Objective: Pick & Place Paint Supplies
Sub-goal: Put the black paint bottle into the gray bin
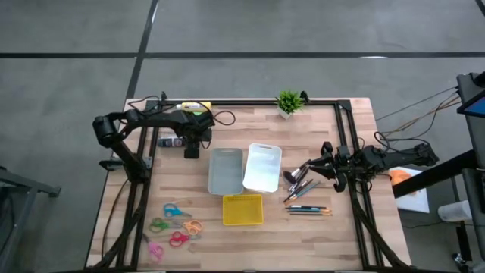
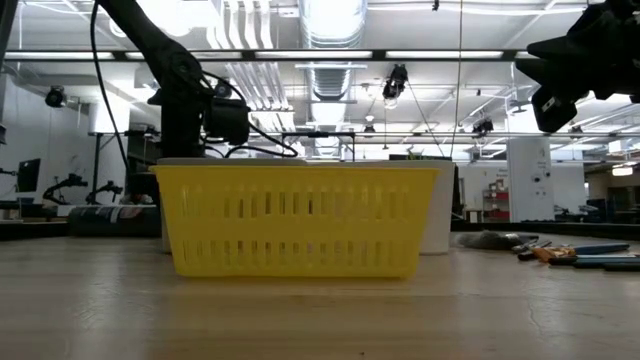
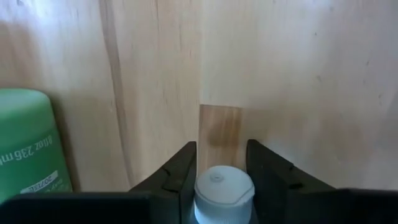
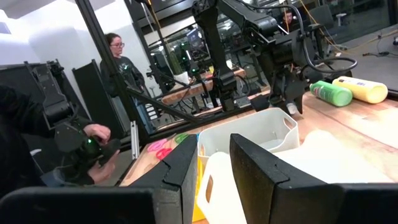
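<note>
My left gripper points down at the table's far left, its fingers part open around the pale cap of a paint bottle whose body lies just left of the gripper. A green bottle lies on its side close by, and a yellow bottle lies beside that one. Brushes and pencils lie flat on the right part of the table. My right gripper hovers level and open at the right edge, with nothing between its fingers. My left gripper has the bottle's pale cap between its two part-open fingers, one finger on each side of the round cap. The fingers come from above, pointing down. The cap's top faces right between them; the bottle lies on its side on the table.
A grey bin and a white bin stand mid-table, with a yellow basket nearer the front. Several scissors lie at the near left. A potted plant stands at the far edge. A person sits beyond the table.
</note>
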Available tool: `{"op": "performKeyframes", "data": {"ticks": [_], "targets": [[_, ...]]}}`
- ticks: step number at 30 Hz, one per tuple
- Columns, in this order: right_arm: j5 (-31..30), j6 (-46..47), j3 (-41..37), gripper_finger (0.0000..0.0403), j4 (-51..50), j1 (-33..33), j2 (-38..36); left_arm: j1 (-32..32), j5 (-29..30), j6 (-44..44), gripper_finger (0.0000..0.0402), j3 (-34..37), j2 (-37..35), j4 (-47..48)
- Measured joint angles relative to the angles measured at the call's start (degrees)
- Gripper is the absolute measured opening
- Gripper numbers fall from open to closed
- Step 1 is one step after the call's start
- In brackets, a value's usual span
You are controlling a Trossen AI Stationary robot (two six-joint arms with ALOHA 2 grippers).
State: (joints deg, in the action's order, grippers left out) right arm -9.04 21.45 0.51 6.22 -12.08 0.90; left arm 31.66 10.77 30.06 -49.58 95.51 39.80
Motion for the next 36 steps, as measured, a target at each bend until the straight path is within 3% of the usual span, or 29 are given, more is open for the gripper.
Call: {"op": "performKeyframes", "data": {"ticks": [6,15,22,29,36], "targets": [[0.02,0.00,0.01,0.0093,-0.02,-0.02,0.01,-0.02,-0.42,-0.93,0.0137,-0.82,-1.41,0.25],[0.00,0.00,0.01,0.0093,-0.02,0.01,0.01,-0.04,-0.62,-7.91,0.0192,-8.69,-7.53,10.55],[0.00,0.00,0.00,0.0093,-0.02,0.00,0.01,1.65,-0.70,-4.78,0.0242,-6.09,-12.84,11.45],[0.01,0.00,0.01,0.0093,-0.02,-0.01,0.01,7.71,-0.90,-5.00,0.0292,-2.03,-12.60,8.68],[0.00,0.00,0.00,0.0093,-0.02,-0.01,0.01,9.86,-1.55,-4.35,0.0306,0.81,-12.44,6.13]]}}
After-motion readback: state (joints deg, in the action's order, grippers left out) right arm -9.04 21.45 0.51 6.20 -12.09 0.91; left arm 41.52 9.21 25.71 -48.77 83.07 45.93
